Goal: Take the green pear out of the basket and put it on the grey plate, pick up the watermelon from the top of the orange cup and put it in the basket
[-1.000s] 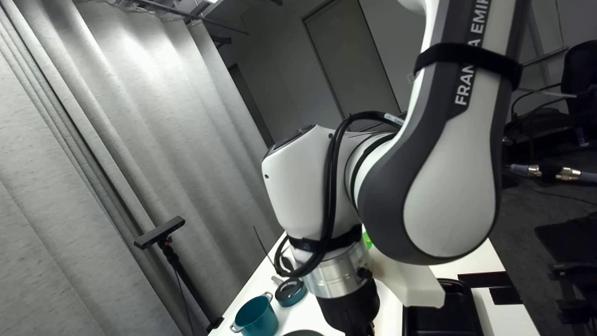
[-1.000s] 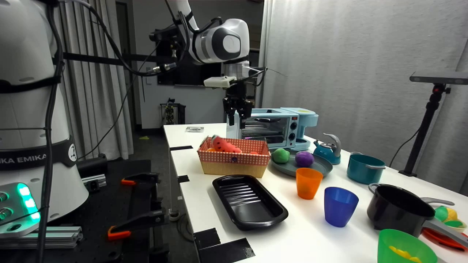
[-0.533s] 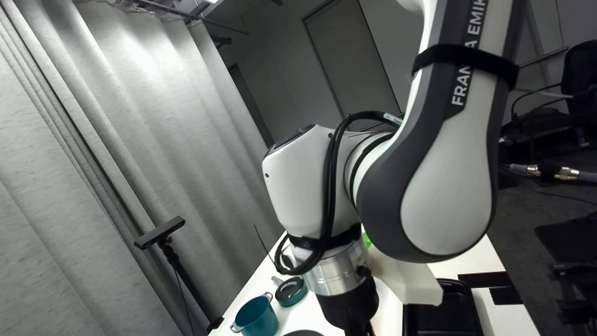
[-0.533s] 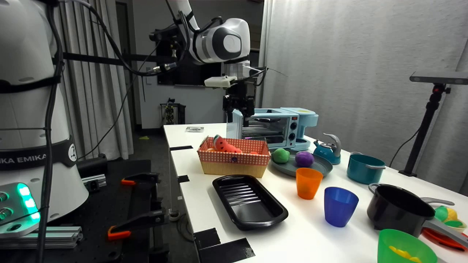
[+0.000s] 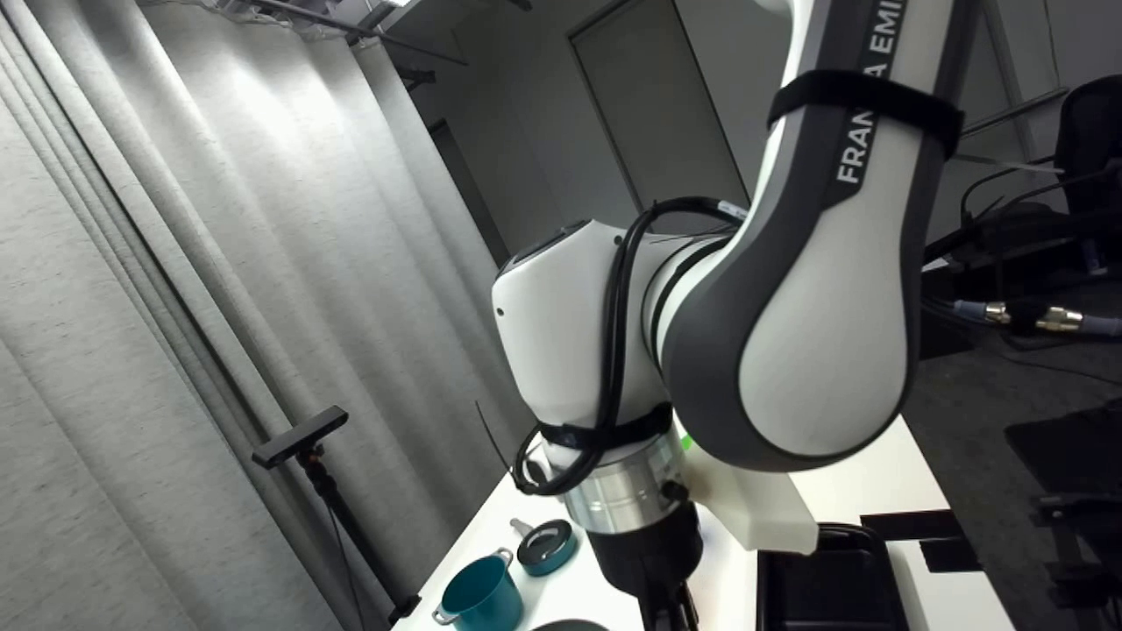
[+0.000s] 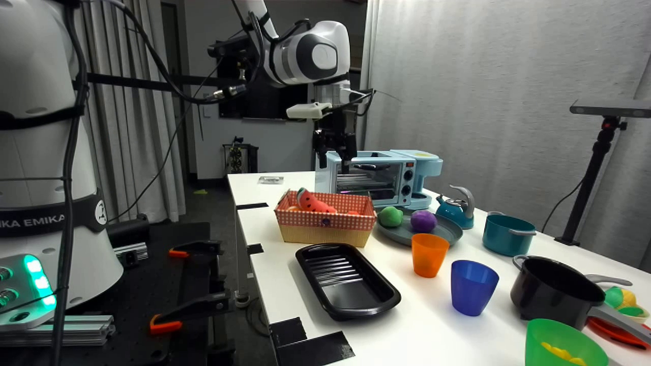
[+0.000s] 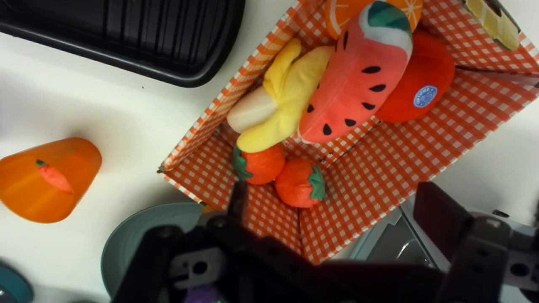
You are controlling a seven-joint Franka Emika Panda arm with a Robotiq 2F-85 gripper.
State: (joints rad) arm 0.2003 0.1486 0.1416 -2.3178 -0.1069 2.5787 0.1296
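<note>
In an exterior view, starting at the left, your checked basket (image 6: 325, 233) holds the watermelon (image 6: 313, 203), which lies tilted, left end higher. Your wrist view shows it overlapping the banana (image 7: 294, 92) and a red fruit (image 7: 421, 71). Next, above the basket, hangs your gripper (image 6: 334, 166), pointing down. It's released: in the wrist view you see its fingers (image 7: 440, 221) spread wide to either side of the basket's corner, gripping nothing, and in an exterior view their tips sit clear of the rim. The black tray (image 6: 351, 284) lies nearer the camera, in front of the basket. Farther right, you have the light-blue toaster oven (image 6: 379, 178) behind your gripper, then the green pear (image 6: 390, 216) resting on the grey plate (image 6: 448, 229), just beside a purple toy (image 6: 423, 221). The orange cup (image 6: 430, 256) stands upright near the plate, then come the blue cup (image 6: 474, 287) and, partly cut off, the green cup (image 6: 559, 345).
</note>
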